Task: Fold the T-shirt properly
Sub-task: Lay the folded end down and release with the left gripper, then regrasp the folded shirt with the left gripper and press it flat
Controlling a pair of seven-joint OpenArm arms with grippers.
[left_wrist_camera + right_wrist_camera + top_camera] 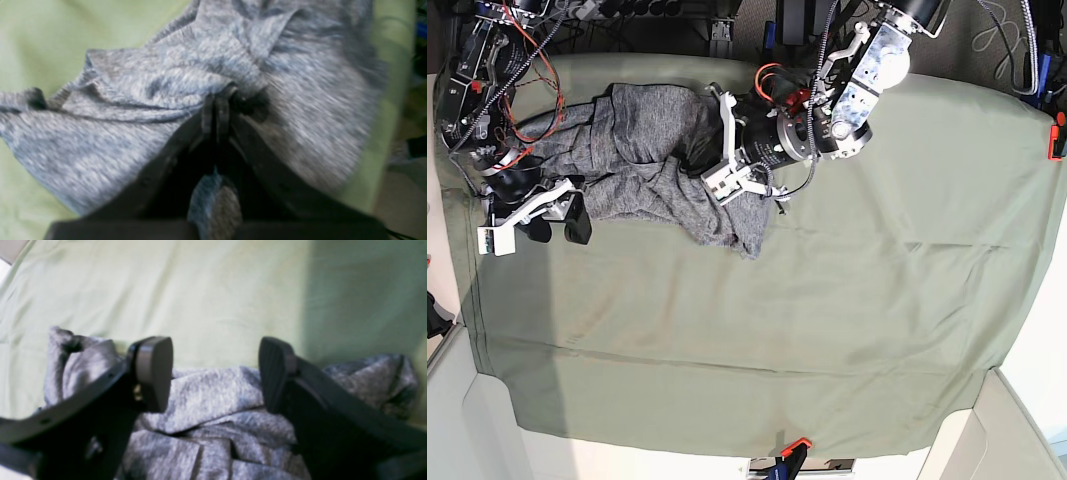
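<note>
The heather-grey T-shirt (637, 170) lies crumpled at the table's upper left in the base view. My left gripper (699, 152) reaches into its right part. The left wrist view has that gripper (216, 103) shut on a bunched fold of the T-shirt (133, 83), with the cloth lifted and pulled toward the fingertips. At the shirt's left end my right gripper (555, 228) stands open. In the right wrist view its fingers spread wide, and the gripper (215, 373) hovers well above the table with nothing between them.
An olive-green table cloth (827, 320) covers the whole table. Orange clamps sit at the near edge (793, 445) and the right edge (1057, 135). Red cables and robot hardware (497, 60) crowd the upper left corner.
</note>
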